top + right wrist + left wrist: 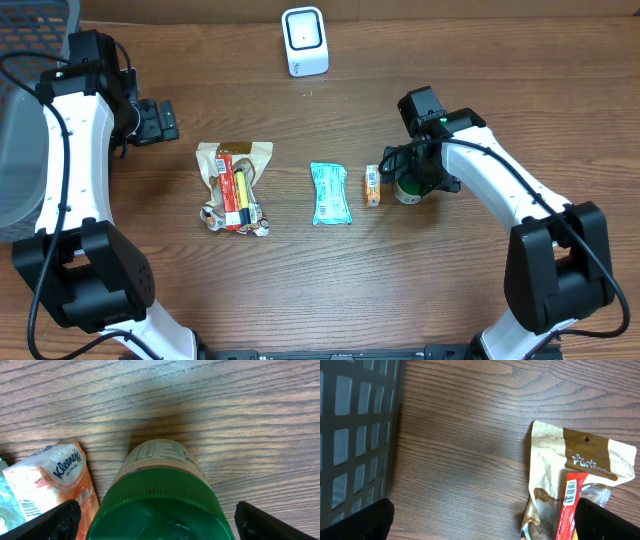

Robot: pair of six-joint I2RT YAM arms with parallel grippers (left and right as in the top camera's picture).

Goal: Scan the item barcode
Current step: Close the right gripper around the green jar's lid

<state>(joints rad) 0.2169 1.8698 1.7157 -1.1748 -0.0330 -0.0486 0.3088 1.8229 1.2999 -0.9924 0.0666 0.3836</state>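
While the left gripper (172, 120) hangs wide open and empty, the right gripper (160, 521) straddles the jar (160, 455) standing beside the tissue pack (55, 475), jaws spread, not clamping. It looks rigid, light and smooth, so grip the ribbed green cap (160, 502).

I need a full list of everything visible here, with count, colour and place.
scanner: 1, white, far edge, centre
basket: 1, grey, far left
bag: 1, tan-brown, left of centre
red pack: 1, red, on the bag
packet: 1, teal, centre
tissues: 1, orange, right of the packet
jar: 1, green lid, beside the tissues
table: 1, brown wood
left gripper: 1, black, open, by the basket
right gripper: 1, black, open, astride the jar
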